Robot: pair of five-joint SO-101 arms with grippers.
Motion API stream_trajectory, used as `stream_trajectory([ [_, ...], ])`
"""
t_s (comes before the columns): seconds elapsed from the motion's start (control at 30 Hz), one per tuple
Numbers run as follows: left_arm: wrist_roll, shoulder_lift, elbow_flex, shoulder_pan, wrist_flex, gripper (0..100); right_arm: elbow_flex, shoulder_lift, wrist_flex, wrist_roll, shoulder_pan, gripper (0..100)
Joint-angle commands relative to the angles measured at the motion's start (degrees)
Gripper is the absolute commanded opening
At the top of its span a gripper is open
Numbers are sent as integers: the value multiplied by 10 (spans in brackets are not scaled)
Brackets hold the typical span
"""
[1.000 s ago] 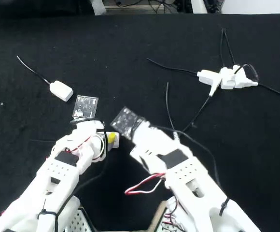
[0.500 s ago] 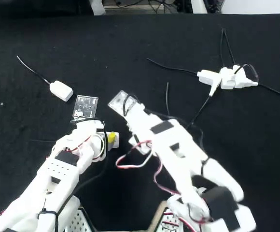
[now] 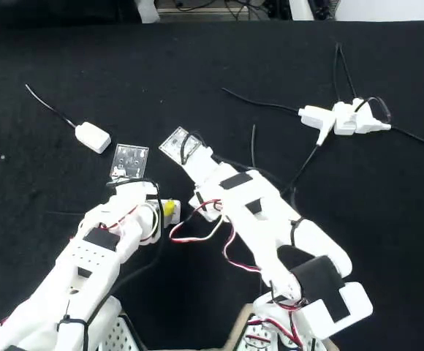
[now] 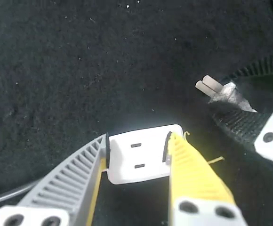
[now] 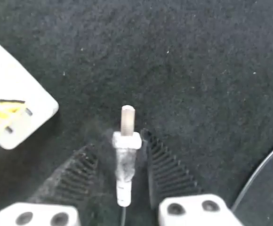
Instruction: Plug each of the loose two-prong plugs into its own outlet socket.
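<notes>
Both arms reached over the black table [image 3: 66, 66]. The left gripper [image 4: 137, 141] was clenched on a white socket [image 4: 139, 160], which sat between its grey and yellow fingers with two slots exposed. The right gripper [image 5: 120, 141] had its black fingers apart around a plug, not yet closed on it, prongs pointing outward past the fingertips. The plug was just beside the socket, not touching it, and its prongs were not inserted.
</notes>
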Motion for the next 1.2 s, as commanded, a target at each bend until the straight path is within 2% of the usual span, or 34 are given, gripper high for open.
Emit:
stream_trajectory([
  [0.0,4,2,-20,-1,0,206,-23,-37,26,0,11,77],
  [0.17,4,2,-20,-1,0,206,-25,-68,55,0,11,106],
  [0.6,4,2,-19,-1,0,206,-21,-68,58,0,12,106],
  [0.67,4,2,-19,-1,0,206,-21,-68,58,0,12,87],
  [0.73,4,2,-19,-1,0,206,-21,-69,58,0,12,11],
  [1.1,4,1,-26,-7,2,206,-35,-150,120,1,9,10],
  [1.17,4,-7,-51,-15,39,206,-31,-190,121,1,8,10],
])
